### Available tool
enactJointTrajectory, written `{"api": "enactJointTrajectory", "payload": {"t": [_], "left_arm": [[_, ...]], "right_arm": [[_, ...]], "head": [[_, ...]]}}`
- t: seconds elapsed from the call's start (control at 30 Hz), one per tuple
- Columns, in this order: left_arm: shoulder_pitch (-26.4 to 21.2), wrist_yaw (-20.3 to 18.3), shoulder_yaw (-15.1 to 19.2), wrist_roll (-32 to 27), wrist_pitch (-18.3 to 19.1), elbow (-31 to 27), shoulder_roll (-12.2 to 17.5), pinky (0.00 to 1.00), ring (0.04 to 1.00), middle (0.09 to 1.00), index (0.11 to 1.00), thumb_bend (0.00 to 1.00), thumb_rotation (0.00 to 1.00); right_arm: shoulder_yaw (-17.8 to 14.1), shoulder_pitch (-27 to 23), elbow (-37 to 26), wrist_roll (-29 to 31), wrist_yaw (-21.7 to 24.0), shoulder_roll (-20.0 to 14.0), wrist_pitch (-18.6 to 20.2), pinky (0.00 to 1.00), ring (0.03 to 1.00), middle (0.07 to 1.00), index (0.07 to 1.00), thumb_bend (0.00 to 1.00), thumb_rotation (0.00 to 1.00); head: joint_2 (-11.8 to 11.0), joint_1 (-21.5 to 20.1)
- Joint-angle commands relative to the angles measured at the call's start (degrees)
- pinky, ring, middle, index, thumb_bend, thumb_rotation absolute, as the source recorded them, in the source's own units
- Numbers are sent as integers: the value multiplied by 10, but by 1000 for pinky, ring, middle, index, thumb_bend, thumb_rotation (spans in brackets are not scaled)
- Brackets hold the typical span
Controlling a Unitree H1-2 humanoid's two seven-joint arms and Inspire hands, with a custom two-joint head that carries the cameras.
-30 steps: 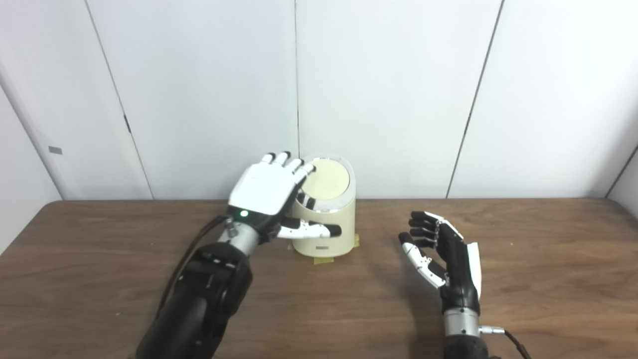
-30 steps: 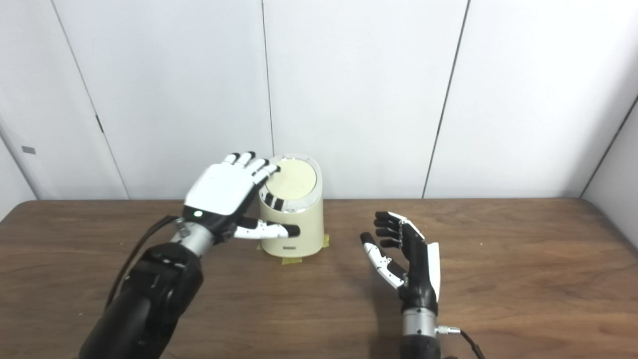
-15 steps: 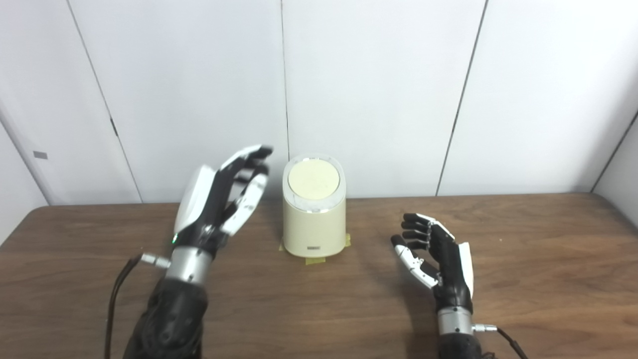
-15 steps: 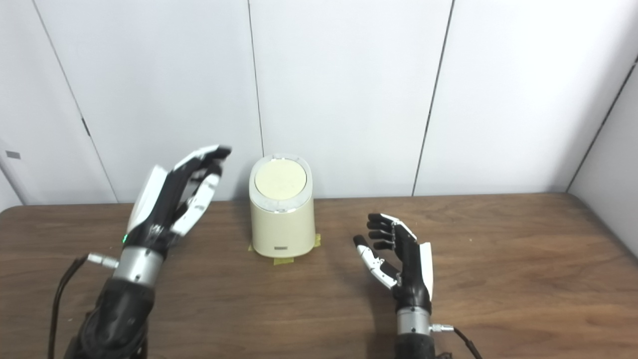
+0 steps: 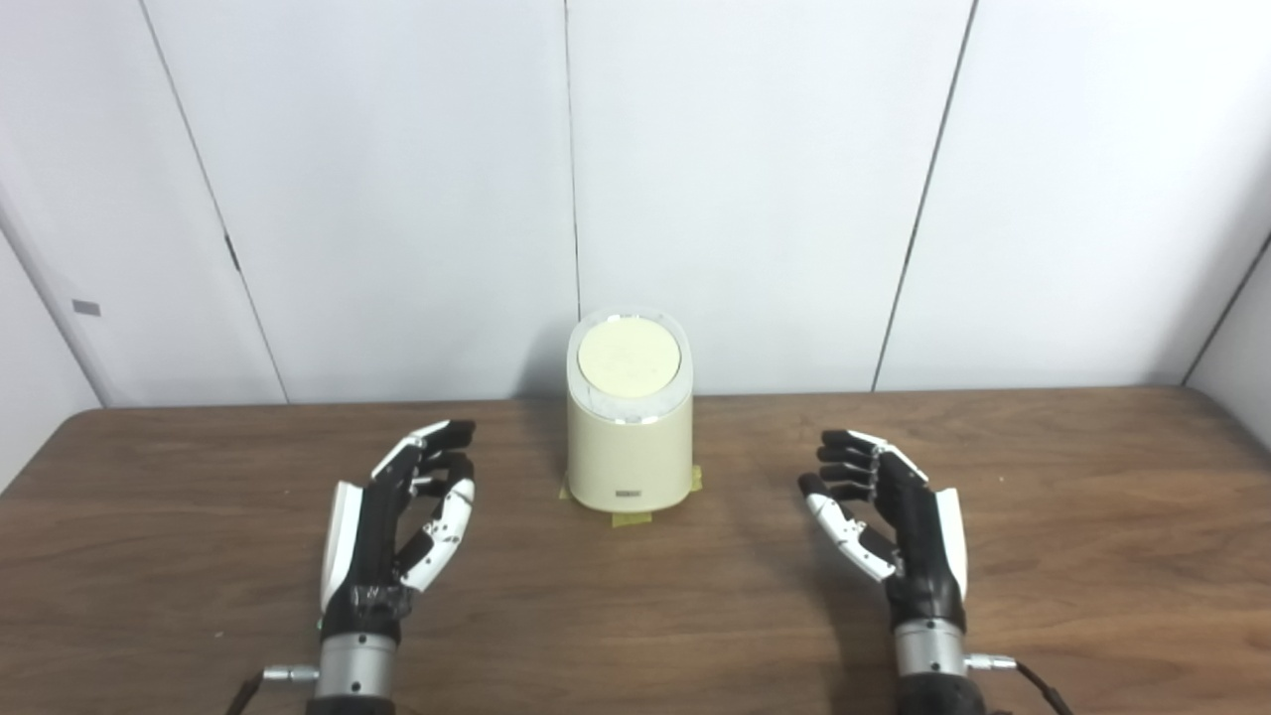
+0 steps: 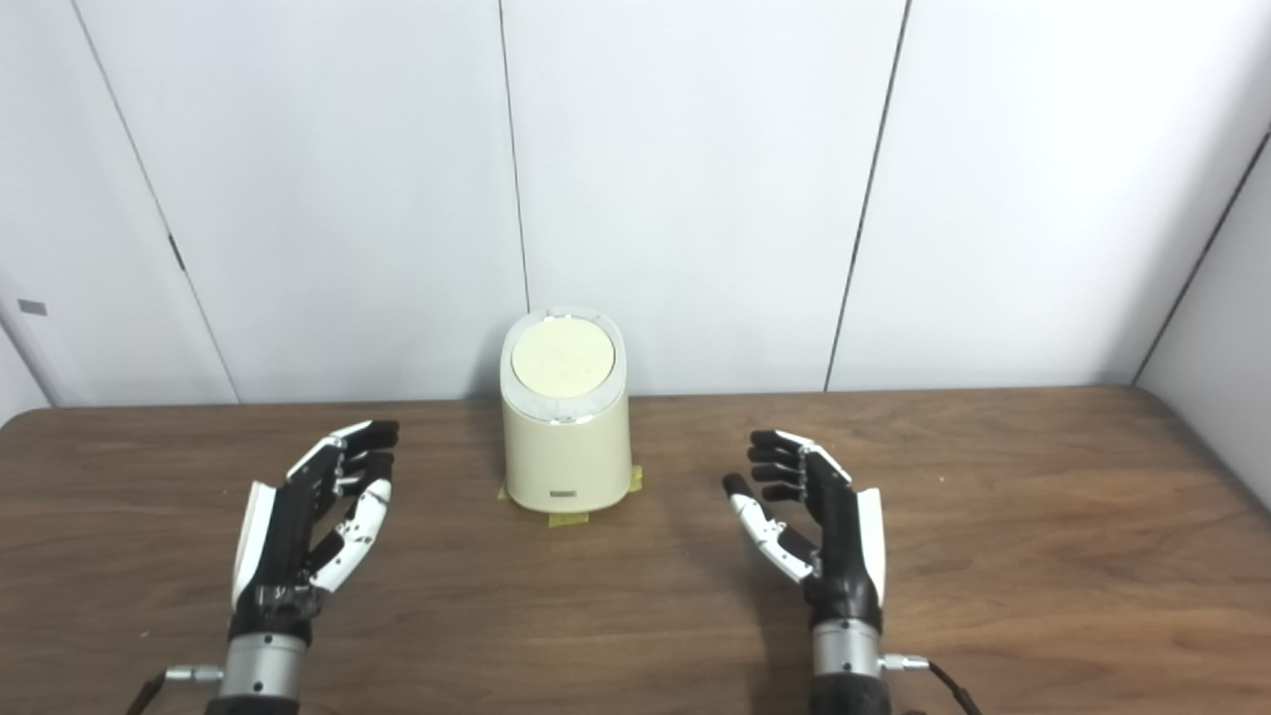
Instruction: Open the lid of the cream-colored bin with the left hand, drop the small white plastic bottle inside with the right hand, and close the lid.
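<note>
The cream-colored bin [image 5: 630, 437] stands upright at the back middle of the brown table, its round lid [image 5: 629, 356] lying flat and closed. My left hand [image 5: 397, 526] is held well above the table to the bin's left, open, palm turned inward, holding nothing. My right hand [image 5: 889, 516] mirrors it to the bin's right, also open and empty, fingers slightly curled. Both hands are well apart from the bin. No small white bottle shows in either view.
Yellow tape tabs [image 5: 630, 517] stick out under the bin's base. White wall panels [image 5: 755, 179] rise just behind the table's [image 5: 635, 616] far edge. A cable [image 5: 1033, 685] trails from my right wrist.
My left hand left the bin's lid, swung out to the left and drew back, still well above the table. The lid stays closed. The right hand barely moved. The camera shifted slightly.
</note>
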Motion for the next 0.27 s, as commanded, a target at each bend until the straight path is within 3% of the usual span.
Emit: {"api": "enactJointTrajectory", "payload": {"t": [0.0,0.1,0.23], "left_arm": [[-11,13,-1,-15,-28,-1,-3,657,744,766,765,213,493],[-4,12,-1,-40,-38,4,-6,683,767,780,780,214,499],[10,11,0,-64,-40,4,-8,706,795,799,801,227,630]], "right_arm": [[2,-11,-31,2,6,-5,-21,556,623,646,643,240,236],[2,-4,-40,-1,11,-9,-17,557,627,646,642,235,229],[-1,6,-54,7,20,-9,-5,547,625,642,641,239,204]], "head": [[2,0],[7,5],[12,2]]}}
